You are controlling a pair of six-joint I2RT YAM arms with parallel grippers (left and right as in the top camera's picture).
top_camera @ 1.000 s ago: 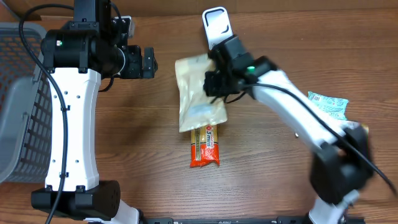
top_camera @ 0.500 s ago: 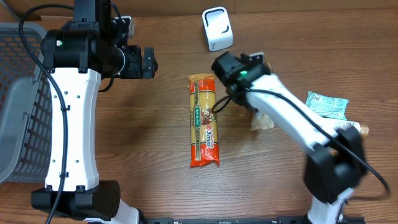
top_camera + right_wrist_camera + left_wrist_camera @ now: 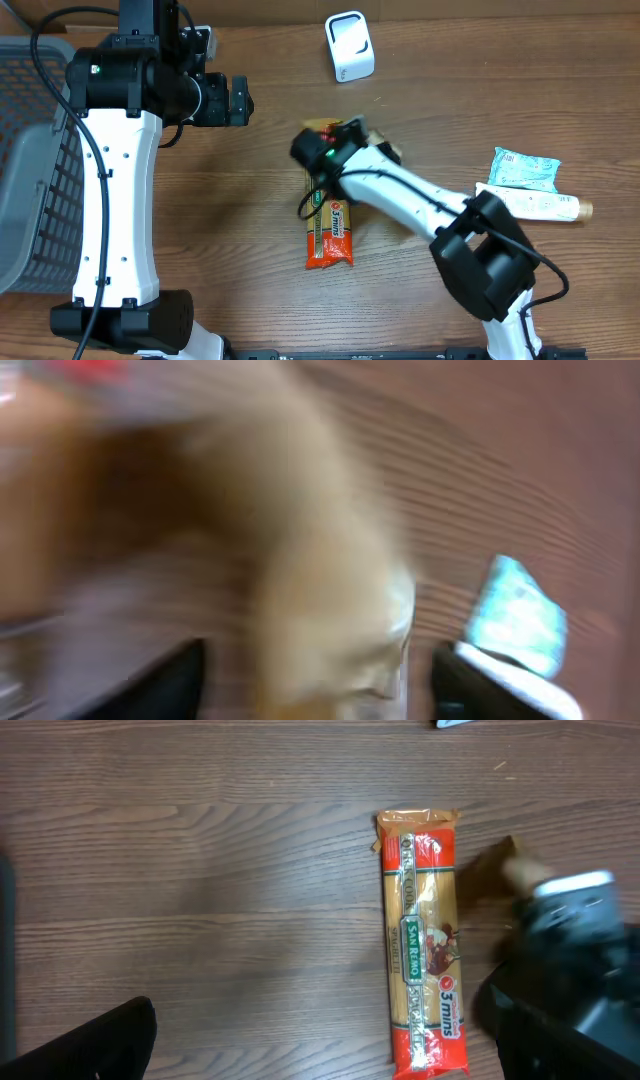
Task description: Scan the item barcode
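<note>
The white barcode scanner (image 3: 350,45) stands at the back of the table. My right gripper (image 3: 325,150) hovers just right of a red and orange spaghetti packet (image 3: 330,215). A beige pouch (image 3: 330,590) shows blurred between its fingers, which stand wide apart with gaps on both sides. A tan corner of the pouch (image 3: 388,150) peeks out beside the arm, and the pouch (image 3: 497,870) also shows in the left wrist view. My left gripper (image 3: 238,100) hangs open and empty at the back left, looking down on the spaghetti packet (image 3: 420,940).
A grey wire basket (image 3: 30,150) fills the left edge. A teal packet (image 3: 525,168) and a white tube (image 3: 530,205) lie at the right. The right arm (image 3: 420,200) stretches diagonally across the middle of the table.
The right arm swung the pouch away from the scanner, first right, then back left to beside the spaghetti packet. Its jaws were shut on the pouch and now stand apart. The left arm has not moved.
</note>
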